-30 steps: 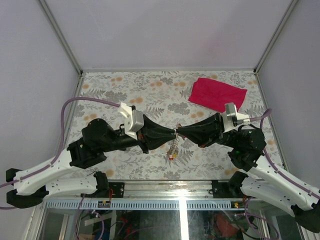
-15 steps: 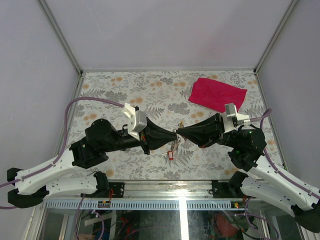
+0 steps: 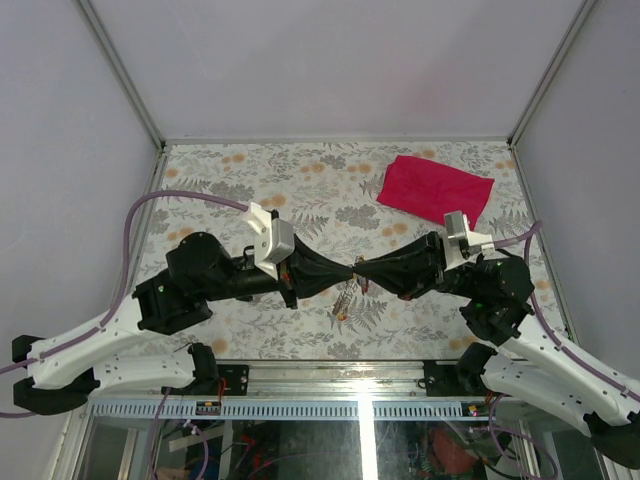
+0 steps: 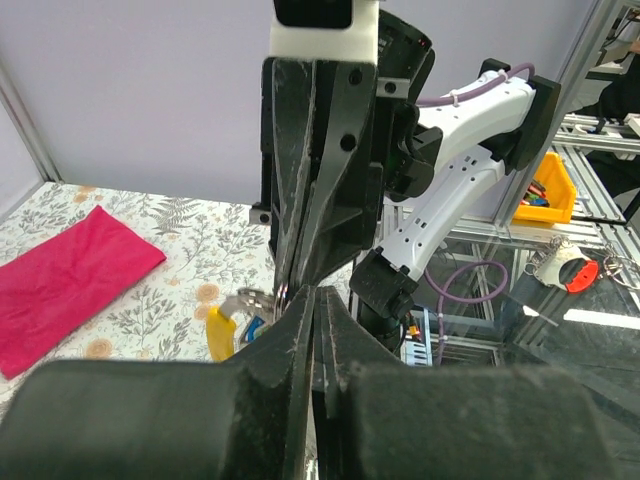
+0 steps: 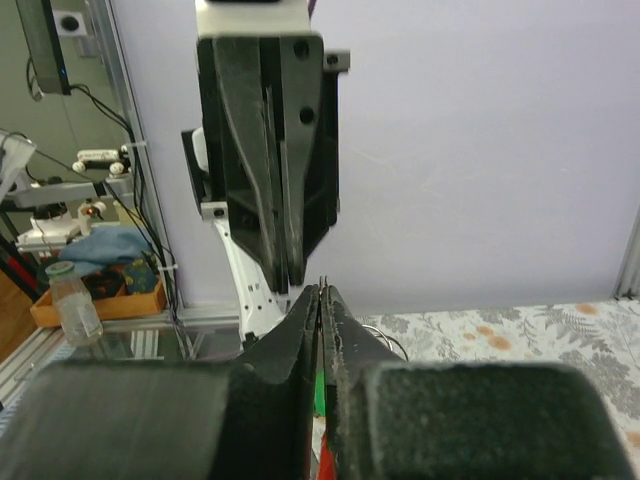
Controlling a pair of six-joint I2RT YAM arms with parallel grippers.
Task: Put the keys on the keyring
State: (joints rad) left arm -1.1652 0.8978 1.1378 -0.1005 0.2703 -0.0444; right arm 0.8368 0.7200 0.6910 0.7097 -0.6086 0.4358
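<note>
My left gripper [image 3: 351,272] and right gripper [image 3: 364,272] meet tip to tip above the middle of the table. Both are shut. In the left wrist view my left gripper [image 4: 315,300] pinches the keyring [image 4: 250,300], whose silvery ring, yellow tag [image 4: 218,333] and blue tag [image 4: 255,328] hang just left of the tips. In the right wrist view my right gripper [image 5: 320,292] is shut on a key, with a thin metal tip poking out and a green tag [image 5: 318,390] and red tag [image 5: 322,460] below. A strand [image 3: 345,295] with a red tag [image 3: 340,316] dangles under the tips.
The big red cloth [image 3: 435,188] lies at the back right of the flowered table [image 3: 250,180]; it also shows in the left wrist view [image 4: 60,285]. Grey walls close the back and sides. The metal frame edge [image 3: 330,368] runs along the near side.
My right gripper tip has drifted slightly toward the near edge and the grippers stay tip to tip. The dangling strand and red tag have swung a little. My left gripper has just closed; my right stays shut.
</note>
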